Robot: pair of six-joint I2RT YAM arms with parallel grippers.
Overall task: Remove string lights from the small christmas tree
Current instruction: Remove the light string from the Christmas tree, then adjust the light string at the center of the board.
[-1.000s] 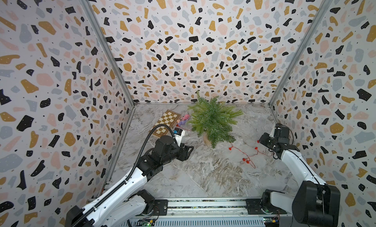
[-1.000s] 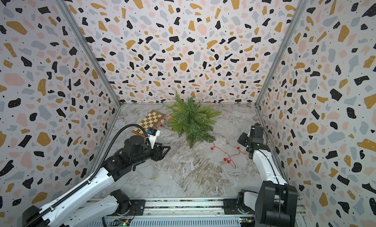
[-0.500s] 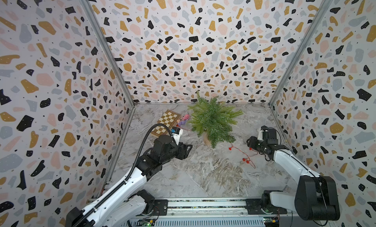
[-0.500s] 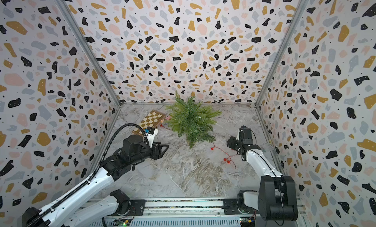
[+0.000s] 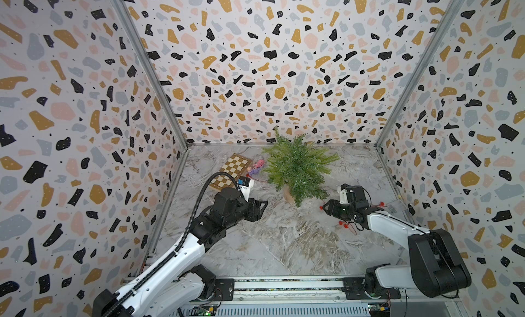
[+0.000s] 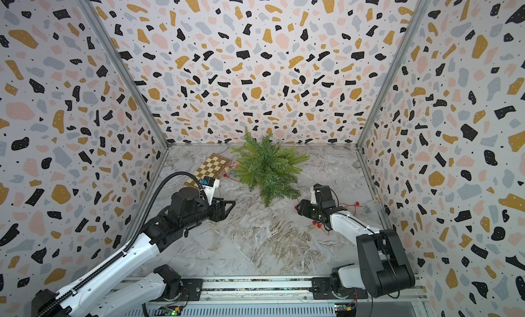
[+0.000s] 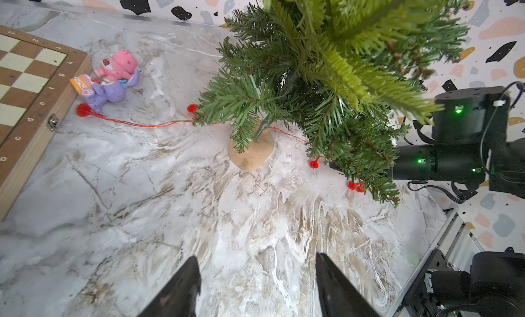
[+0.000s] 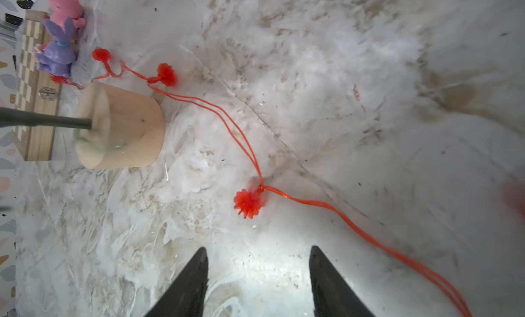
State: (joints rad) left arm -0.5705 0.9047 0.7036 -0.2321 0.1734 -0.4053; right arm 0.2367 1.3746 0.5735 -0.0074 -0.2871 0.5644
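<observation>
String lights (image 8: 248, 202) lie untouched before the right tool (image 8: 257, 247) (parted, empty, like the left tool (image 7: 257, 255)).

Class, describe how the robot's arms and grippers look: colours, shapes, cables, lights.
Both the left arm and right arm have white shells with black joints. A black ribbed cable runs along the left arm. The left gripper and right gripper have black, tapering fingers. Green lights glow on the right arm.
</observation>
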